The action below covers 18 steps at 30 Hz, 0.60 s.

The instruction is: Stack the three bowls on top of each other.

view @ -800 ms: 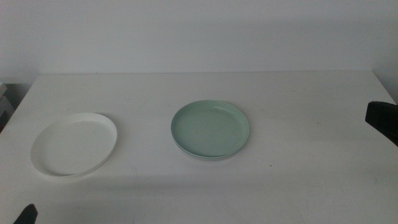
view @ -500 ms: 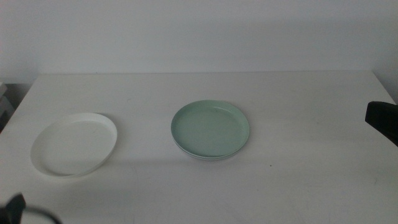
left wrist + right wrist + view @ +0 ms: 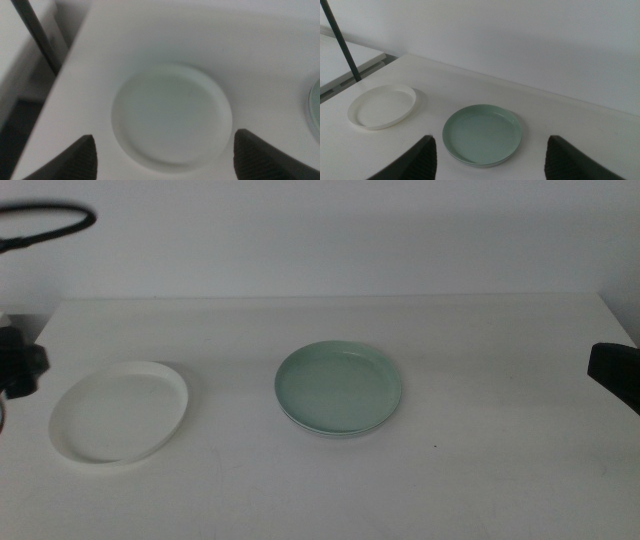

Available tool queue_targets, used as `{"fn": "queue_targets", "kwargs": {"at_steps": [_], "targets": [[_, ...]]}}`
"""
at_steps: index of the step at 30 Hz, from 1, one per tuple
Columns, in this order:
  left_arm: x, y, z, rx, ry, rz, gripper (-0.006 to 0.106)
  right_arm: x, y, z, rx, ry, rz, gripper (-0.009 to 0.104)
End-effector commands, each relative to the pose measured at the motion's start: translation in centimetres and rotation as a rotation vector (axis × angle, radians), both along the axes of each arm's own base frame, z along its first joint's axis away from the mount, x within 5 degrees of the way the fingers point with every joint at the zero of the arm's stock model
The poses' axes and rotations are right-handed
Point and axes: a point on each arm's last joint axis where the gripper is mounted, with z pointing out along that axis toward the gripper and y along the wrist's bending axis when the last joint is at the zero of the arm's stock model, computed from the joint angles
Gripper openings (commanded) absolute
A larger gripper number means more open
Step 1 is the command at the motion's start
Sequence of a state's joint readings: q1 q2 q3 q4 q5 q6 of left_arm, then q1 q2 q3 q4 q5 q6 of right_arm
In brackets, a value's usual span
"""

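White tabletop (image 3: 480, 350) and a plain pale wall fill the scene. At the left edge of the middle view the left gripper (image 3: 20, 368) is seen only as a dark shape, just beside the white bowl (image 3: 120, 411); in its wrist view the jaws are spread wide, one to each side of that bowl (image 3: 171, 120), with nothing held and nothing touched. At the right edge the right gripper (image 3: 614, 373) is parked well apart from the bowls, its jaws likewise spread and empty in its own view. Centre frame, the pale green bowl (image 3: 338, 388) is seen sitting on what is judged to be the grey bowl (image 3: 322, 432), of which only a thin rim line is visible beneath. One stacking step is thus judged done. Left to do: the white bowl, alone at lower left, is yet to be gripped by its rim and set on the pair.
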State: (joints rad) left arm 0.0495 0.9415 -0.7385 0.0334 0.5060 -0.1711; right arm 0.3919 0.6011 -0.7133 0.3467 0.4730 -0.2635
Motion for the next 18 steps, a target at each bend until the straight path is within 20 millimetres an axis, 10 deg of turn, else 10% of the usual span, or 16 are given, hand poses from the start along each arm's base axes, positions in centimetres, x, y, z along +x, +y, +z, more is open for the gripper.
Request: {"fn": "queue_targets", "kwargs": {"at_steps": [1, 18], "targets": [[1.6, -0.1, 1.4, -0.038, -0.011, 0.011, 0.102, 0.1, -0.1, 1.3, 0.035, -0.083, -0.019, 0.055], [11.6, 5.3, -1.2, 0.054, 0.321, 0.026, 0.102, 0.1, -0.1, 1.3, 0.035, -0.084, -0.019, 0.055]]}}
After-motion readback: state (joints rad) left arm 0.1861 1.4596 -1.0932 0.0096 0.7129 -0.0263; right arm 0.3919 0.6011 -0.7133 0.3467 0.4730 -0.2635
